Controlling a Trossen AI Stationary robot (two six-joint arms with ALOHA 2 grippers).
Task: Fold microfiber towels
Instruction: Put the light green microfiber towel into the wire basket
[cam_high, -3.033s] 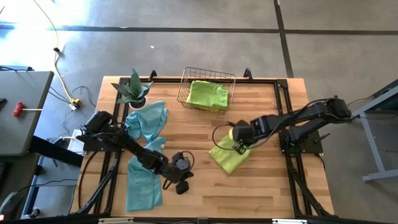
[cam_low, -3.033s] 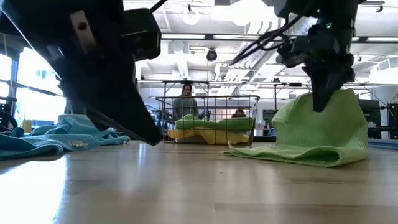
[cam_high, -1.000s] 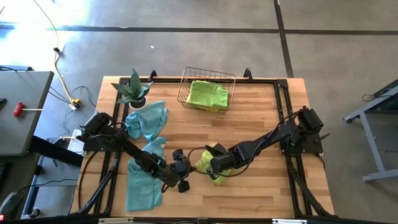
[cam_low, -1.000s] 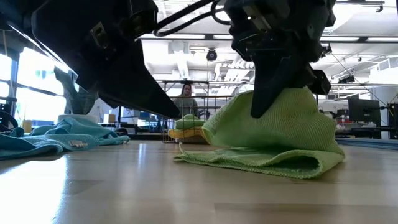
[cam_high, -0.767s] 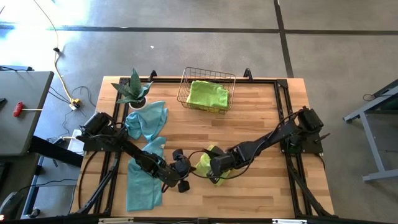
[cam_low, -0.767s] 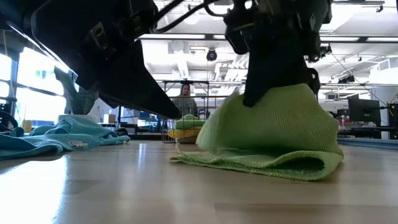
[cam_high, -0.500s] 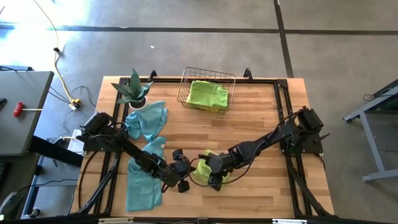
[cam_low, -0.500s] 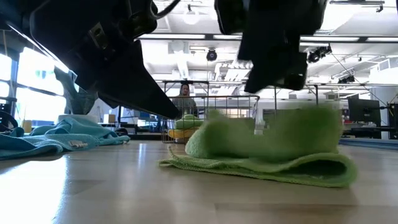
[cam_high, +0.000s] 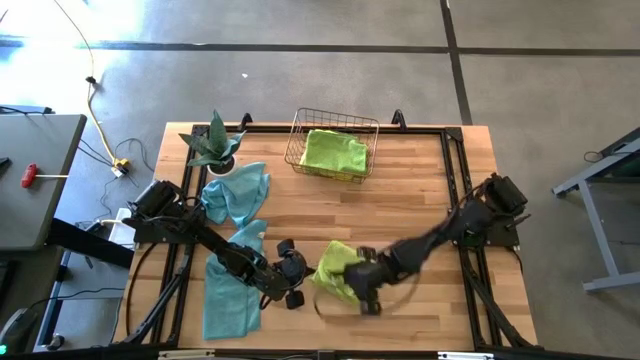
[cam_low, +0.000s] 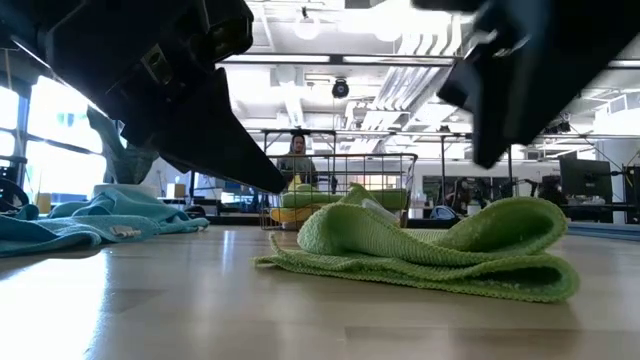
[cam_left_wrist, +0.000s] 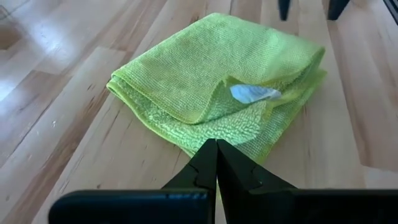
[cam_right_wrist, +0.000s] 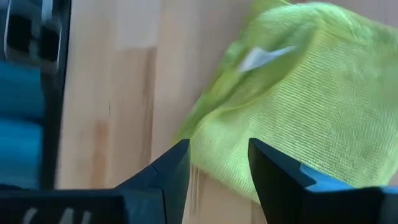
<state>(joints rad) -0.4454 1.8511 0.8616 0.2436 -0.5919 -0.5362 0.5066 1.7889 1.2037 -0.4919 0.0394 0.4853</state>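
- Spanning most of the high view, a wooden table (cam_high: 420, 190) on a black frame carries both arms and everything listed below.
- Left arm: reaches from the table's left edge toward the middle; left gripper (cam_high: 293, 283) lies low just beside the folded towel, fingers (cam_left_wrist: 214, 163) pressed together and gripping nothing.
- Right arm: stretches from the right edge across to the front middle; right gripper (cam_high: 366, 297) is at the folded towel's near-right edge, fingers (cam_right_wrist: 176, 167) parted with a clear gap, nothing between them.
- Teal towels (cam_high: 234, 240): two loose, unfolded pieces along the left side, one near the plant, one toward the front edge.
- Wire basket (cam_high: 303, 128): stands at the back of the table; holds a folded green towel (cam_high: 334, 152); the low view shows a yellow layer (cam_low: 340, 215) beneath it inside the basket.
- Folded towel (cam_high: 333, 268): lime green, lying flat on bare wood between the two grippers at front centre, free of both.
- Plant (cam_high: 214, 142): spiky, in a pot at the back left corner.
- White tag (cam_left_wrist: 250, 93): on the folded towel's upper layer, seen in the wrist and low views.
- Person (cam_low: 299, 160): visible only in the low view, beyond the basket.
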